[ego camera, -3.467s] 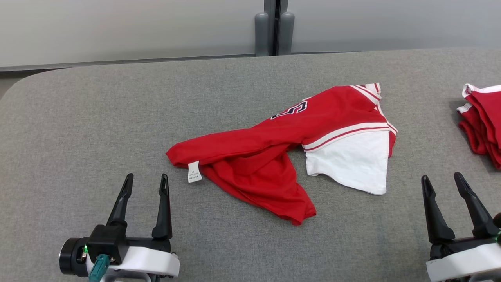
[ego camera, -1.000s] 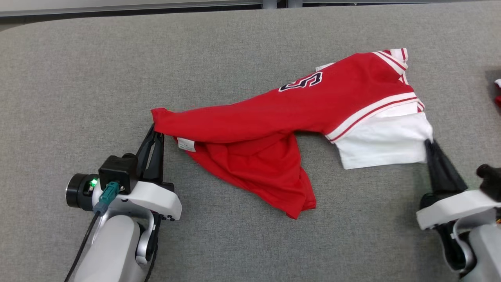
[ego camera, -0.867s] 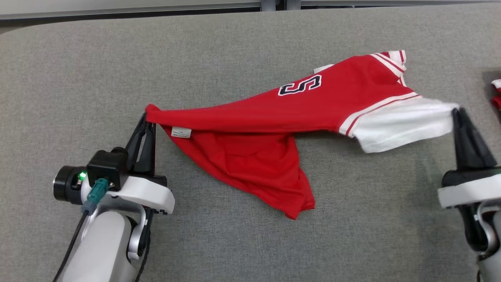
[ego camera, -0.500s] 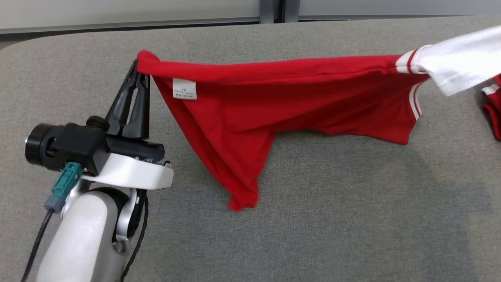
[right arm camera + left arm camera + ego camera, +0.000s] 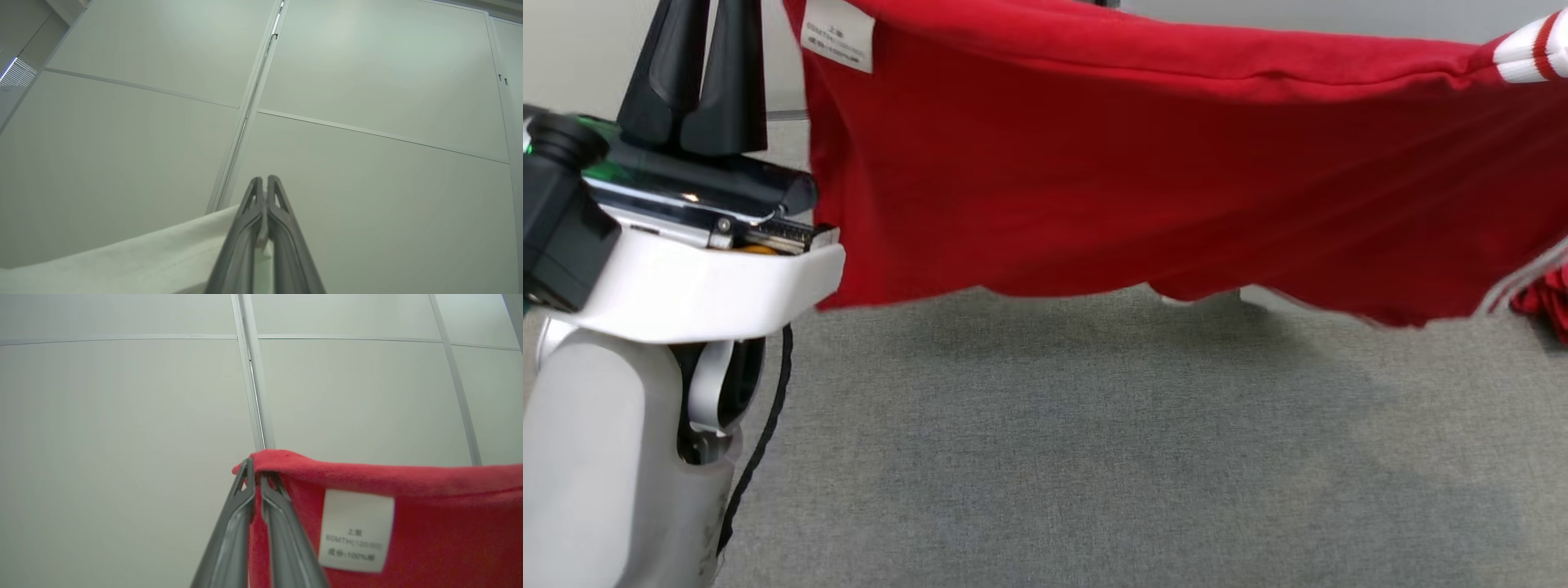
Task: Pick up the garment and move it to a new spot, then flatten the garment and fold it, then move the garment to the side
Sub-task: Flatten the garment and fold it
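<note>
1. Grey table [image 5: 1094, 457] lies below; I see the garment [image 5: 1176, 188] hanging stretched from 10 to 2 o'clock, with the left gripper [image 5: 704, 33] at 10 o'clock beside its label [image 5: 837, 34].
2. Left wrist: jaws pinched tight on the red corner, against the wall [image 5: 122, 416].
3. Right wrist: right gripper [image 5: 264, 181] clamped on white cloth trailing toward 8 o'clock.

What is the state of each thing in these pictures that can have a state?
garment: lifted, hanging stretched between both grippers
left gripper: shut on the garment's red corner
right gripper: shut on the garment's white cloth
label: hanging down, print side showing
red pile: bunched on the table
</note>
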